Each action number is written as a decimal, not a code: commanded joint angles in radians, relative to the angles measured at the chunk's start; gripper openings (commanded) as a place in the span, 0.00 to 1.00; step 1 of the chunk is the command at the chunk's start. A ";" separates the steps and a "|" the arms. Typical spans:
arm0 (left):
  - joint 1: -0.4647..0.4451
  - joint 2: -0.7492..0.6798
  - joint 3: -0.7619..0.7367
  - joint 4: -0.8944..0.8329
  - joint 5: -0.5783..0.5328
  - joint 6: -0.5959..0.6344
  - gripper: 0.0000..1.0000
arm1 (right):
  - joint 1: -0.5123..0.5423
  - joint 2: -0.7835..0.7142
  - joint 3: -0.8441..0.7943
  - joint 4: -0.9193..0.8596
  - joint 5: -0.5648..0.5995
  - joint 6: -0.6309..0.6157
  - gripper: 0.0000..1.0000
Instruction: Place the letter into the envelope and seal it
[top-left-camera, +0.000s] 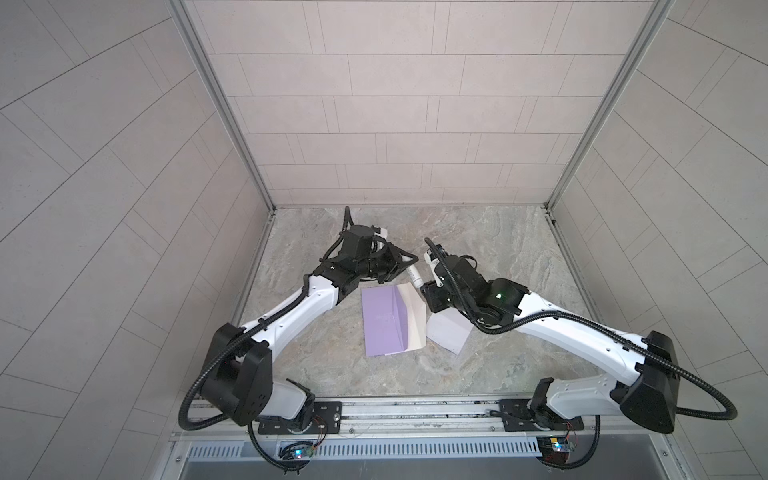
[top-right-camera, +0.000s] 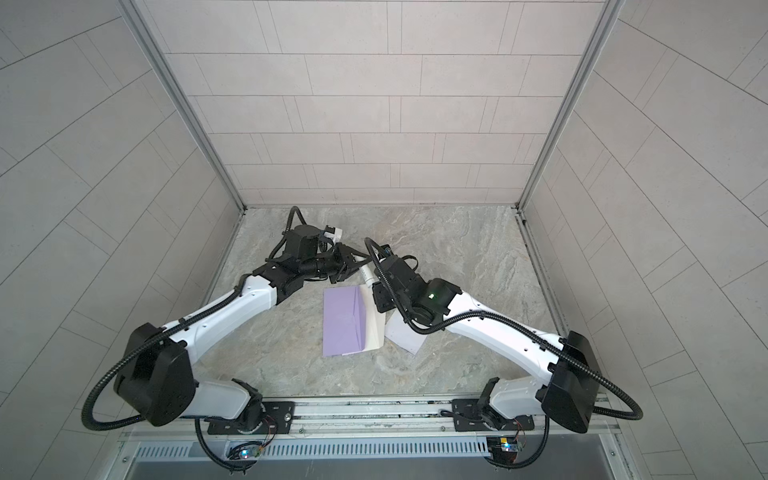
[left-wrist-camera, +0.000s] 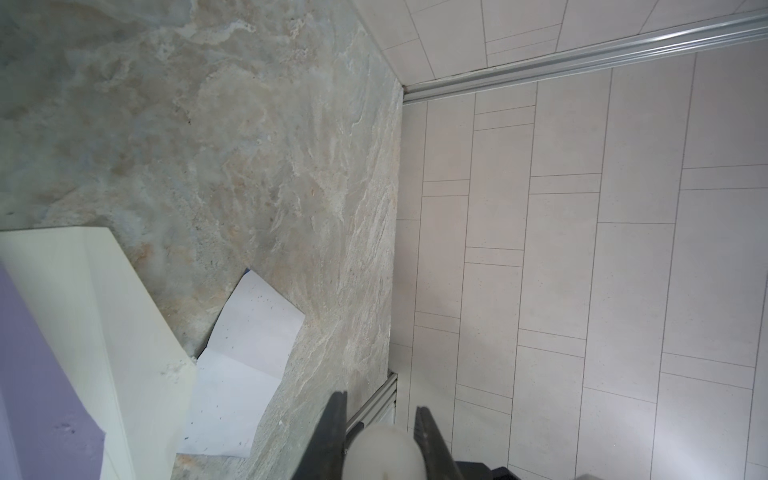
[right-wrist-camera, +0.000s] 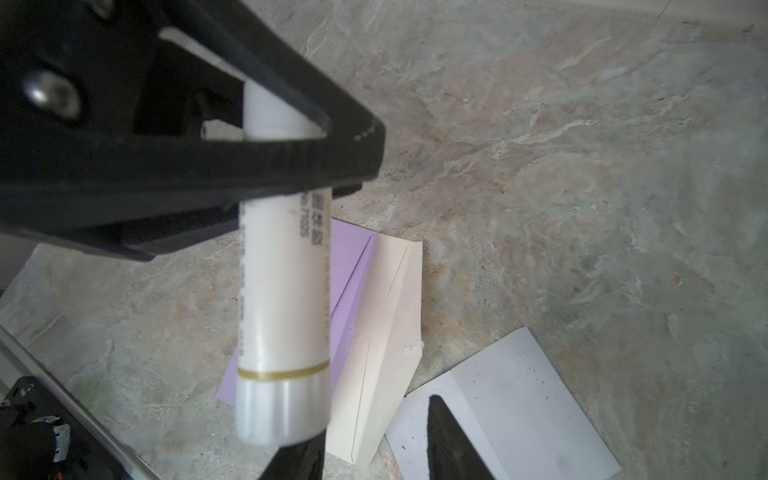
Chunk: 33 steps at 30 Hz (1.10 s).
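Note:
The purple envelope (top-left-camera: 384, 322) (top-right-camera: 345, 324) lies flat mid-table with its cream flap (top-left-camera: 411, 316) folded open to the right. Just right of the flap lies the white letter (top-left-camera: 449, 334) (top-right-camera: 405, 336), partly under my right arm. My left gripper (top-left-camera: 409, 262) (left-wrist-camera: 380, 401) is shut on a white glue stick (top-left-camera: 414, 277) (right-wrist-camera: 282, 282), which slants down over the envelope's far corner. My right gripper (top-left-camera: 428, 291) (right-wrist-camera: 374, 419) stands open at the stick's clear capped end, and the cap overlaps one finger in the right wrist view.
The marble tabletop (top-left-camera: 478, 249) is walled by tiled panels at the back and on both sides, with metal corner rails (top-left-camera: 266, 195). Both arm bases sit on the front rail (top-left-camera: 415, 409).

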 joint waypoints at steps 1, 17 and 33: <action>-0.007 -0.001 0.045 -0.104 -0.015 -0.008 0.00 | 0.008 -0.013 0.002 0.025 0.011 -0.039 0.42; -0.035 0.031 0.053 -0.167 -0.039 0.010 0.00 | 0.010 0.065 0.068 0.014 -0.114 -0.100 0.39; -0.035 0.023 0.045 -0.206 -0.074 0.037 0.00 | 0.011 0.085 0.030 0.012 -0.135 -0.066 0.23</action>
